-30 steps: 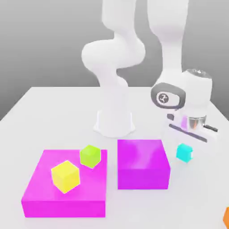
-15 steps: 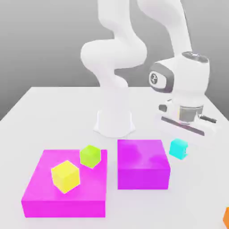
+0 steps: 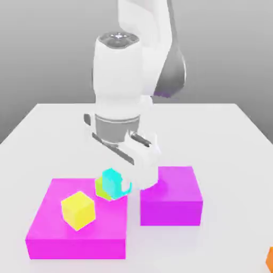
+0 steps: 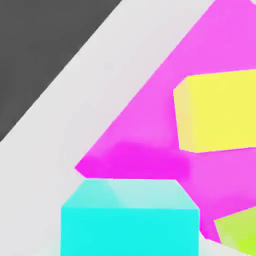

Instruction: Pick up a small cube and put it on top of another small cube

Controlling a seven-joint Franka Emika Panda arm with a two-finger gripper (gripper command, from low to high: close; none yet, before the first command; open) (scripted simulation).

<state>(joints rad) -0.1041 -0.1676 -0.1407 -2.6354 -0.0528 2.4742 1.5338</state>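
Claw (image 3: 118, 184) clamped on cyan cube (image 3: 113, 182), just above lime cube (image 3: 102, 190). Cube likely light, rigid, slick; grip flat opposite faces.

Cyan cube (image 3: 111, 181), lime-green cube (image 3: 101, 188), yellow cube (image 3: 78, 210), magenta blocks (image 3: 74, 241), white arm (image 3: 120, 69)

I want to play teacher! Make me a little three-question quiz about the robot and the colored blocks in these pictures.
1. True or false: the tool is shut on the cyan cube.
2. Which cube sits on the big magenta block toward the exterior view's left? A) orange B) yellow C) cyan
3. Fill in: the cyan cube hangs right by the ____ cube.

Key
1. True; the tool grips it.
2. B, the yellow cube.
3. Lime-green; the lime-green cube peeks out behind it. Whether they touch cannot be told.
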